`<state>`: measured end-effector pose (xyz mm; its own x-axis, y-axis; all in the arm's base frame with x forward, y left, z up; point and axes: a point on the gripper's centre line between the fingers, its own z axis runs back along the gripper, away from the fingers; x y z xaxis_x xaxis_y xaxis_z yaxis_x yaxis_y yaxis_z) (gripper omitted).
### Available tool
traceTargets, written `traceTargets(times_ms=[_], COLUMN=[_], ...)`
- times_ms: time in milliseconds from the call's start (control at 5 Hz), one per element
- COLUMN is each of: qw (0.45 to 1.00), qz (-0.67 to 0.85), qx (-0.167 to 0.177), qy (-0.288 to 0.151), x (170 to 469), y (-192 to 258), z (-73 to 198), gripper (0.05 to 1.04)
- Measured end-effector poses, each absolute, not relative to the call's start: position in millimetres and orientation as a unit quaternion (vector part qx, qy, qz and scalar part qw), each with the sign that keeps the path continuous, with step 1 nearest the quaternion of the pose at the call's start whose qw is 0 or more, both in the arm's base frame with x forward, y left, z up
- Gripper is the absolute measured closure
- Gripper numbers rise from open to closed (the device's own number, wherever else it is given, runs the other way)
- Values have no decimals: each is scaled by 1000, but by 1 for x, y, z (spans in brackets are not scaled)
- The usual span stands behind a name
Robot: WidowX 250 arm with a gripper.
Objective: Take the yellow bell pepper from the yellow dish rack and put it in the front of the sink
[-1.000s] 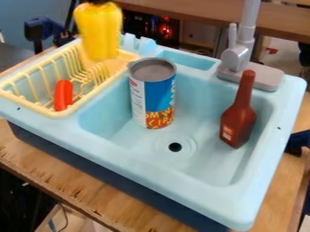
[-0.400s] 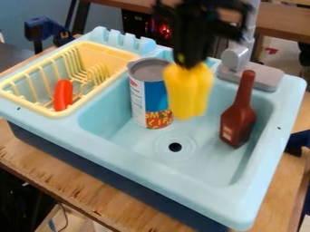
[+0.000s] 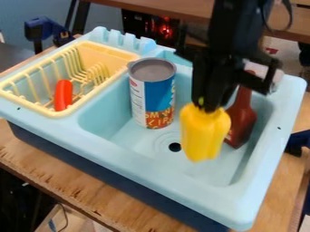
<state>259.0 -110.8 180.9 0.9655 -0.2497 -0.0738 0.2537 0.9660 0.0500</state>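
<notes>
From the left of the camera view, a blue clamp (image 3: 42, 29) stands behind the pale blue sink (image 3: 142, 158), which sits on a wooden table (image 3: 36, 165). The yellow dish rack (image 3: 55, 113) fills the sink's left side, and a red-orange, sausage-shaped piece (image 3: 63, 95) lies in it, near the front corner. Right of the rack, inside the basin, a tall can (image 3: 152, 93) with a blue and white label stands upright, well apart from me. The drain (image 3: 175, 147) is in the basin floor in front of the can.

Next comes the yellow object (image 3: 205, 136), hanging over the basin to the right of the can, its long side roughly vertical. My gripper (image 3: 207, 108) has it by its upper end, the fingers closed on it and pointing down. Above, my black arm (image 3: 233, 27) comes in from the top edge, right of the middle, and drops nearly straight down over the basin.

Just beside my grip, on the right and partly hidden by it, is the dark red bottle (image 3: 244, 120); I cannot tell whether I touch it. The grey faucet base (image 3: 279, 76) is at the back rim, mostly behind my gripper.
</notes>
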Motion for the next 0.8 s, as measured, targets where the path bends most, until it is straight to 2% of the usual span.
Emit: traceTargets(times_ms=[400, 800], qw=[989, 992], qz=[-127, -105], qx=[34, 52], qy=[65, 57], x=[261, 265], y=[-114, -112], z=[148, 136], gripper=[979, 979])
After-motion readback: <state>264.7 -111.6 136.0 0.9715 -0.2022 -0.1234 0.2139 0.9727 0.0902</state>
